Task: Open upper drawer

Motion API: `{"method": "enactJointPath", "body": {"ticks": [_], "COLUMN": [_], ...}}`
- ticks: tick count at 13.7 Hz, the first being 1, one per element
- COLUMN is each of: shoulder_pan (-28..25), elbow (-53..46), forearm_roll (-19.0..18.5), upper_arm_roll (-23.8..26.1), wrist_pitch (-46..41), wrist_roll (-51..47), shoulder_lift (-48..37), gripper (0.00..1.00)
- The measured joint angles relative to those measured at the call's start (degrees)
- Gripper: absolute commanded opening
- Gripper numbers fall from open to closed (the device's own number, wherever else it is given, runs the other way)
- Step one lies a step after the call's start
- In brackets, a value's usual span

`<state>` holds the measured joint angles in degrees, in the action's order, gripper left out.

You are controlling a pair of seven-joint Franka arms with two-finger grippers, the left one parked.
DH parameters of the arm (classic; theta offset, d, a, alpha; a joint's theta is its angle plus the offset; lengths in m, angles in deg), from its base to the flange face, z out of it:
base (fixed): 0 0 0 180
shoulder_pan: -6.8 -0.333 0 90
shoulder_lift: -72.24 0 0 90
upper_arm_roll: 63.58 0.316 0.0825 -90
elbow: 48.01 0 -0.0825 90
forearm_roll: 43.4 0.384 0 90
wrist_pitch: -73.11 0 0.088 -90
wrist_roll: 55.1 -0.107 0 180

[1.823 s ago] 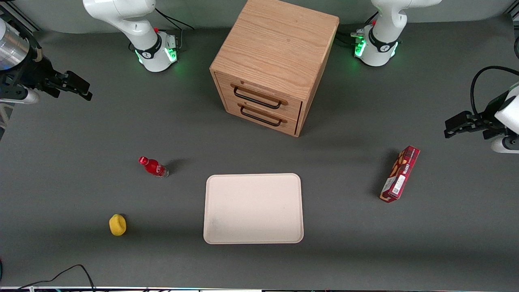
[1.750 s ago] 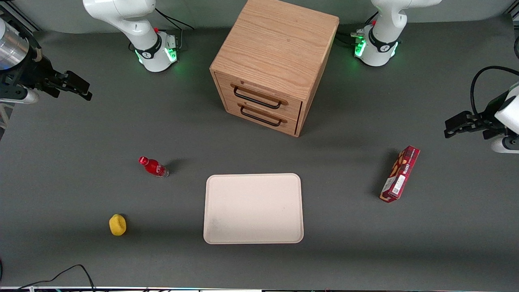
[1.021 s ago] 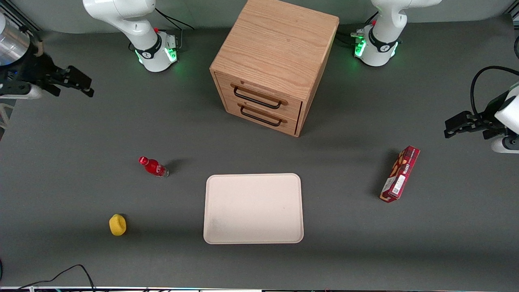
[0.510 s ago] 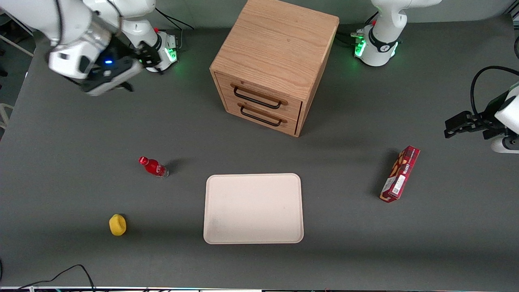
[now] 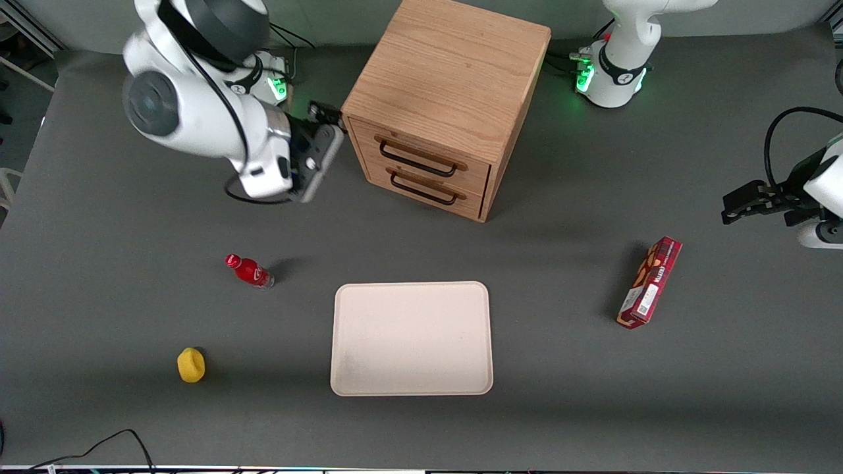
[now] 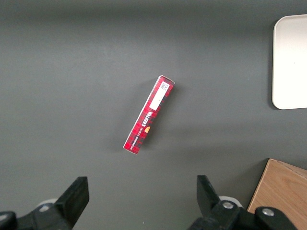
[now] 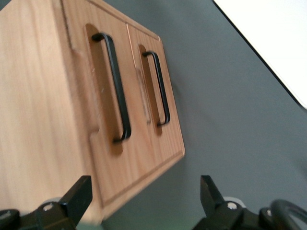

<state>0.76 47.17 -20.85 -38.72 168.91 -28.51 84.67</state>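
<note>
The wooden cabinet (image 5: 454,72) stands toward the back of the table. Its upper drawer (image 5: 421,146) is pushed in flush, with a black wire handle (image 5: 417,162); the lower drawer (image 5: 428,184) sits just beneath it. My right gripper (image 5: 327,117) is open and empty, hovering beside the cabinet's front corner on the working arm's side, clear of the handles. In the right wrist view the upper drawer (image 7: 103,139) and its handle (image 7: 115,86) show beside the lower drawer's handle (image 7: 158,86); my gripper (image 7: 144,184) has its fingers spread wide near the front's edge.
A white tray (image 5: 411,385) lies nearer the front camera than the cabinet. A red bottle (image 5: 249,270) and a yellow object (image 5: 191,365) lie toward the working arm's end. A red box (image 5: 649,283) lies toward the parked arm's end, also in the left wrist view (image 6: 148,115).
My right arm has swung in from the table's edge at the working arm's end to the cabinet's front corner. The drawers and other objects have not moved.
</note>
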Motion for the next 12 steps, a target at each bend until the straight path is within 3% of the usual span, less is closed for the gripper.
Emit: {"method": "enactJointPath", "body": {"ticks": [5, 12], "shoulder_pan": [-0.25, -3.07], "elbow": [-1.59, -1.67], "forearm_roll": [-0.01, -0.01], "upper_arm_roll": [7.02, 8.08], "wrist_pitch": [8.84, 12.36], "wrist_roll": [0.08, 0.08], "shoulder_lift": [10.68, 13.68], "gripper": [1.00, 1.00]}}
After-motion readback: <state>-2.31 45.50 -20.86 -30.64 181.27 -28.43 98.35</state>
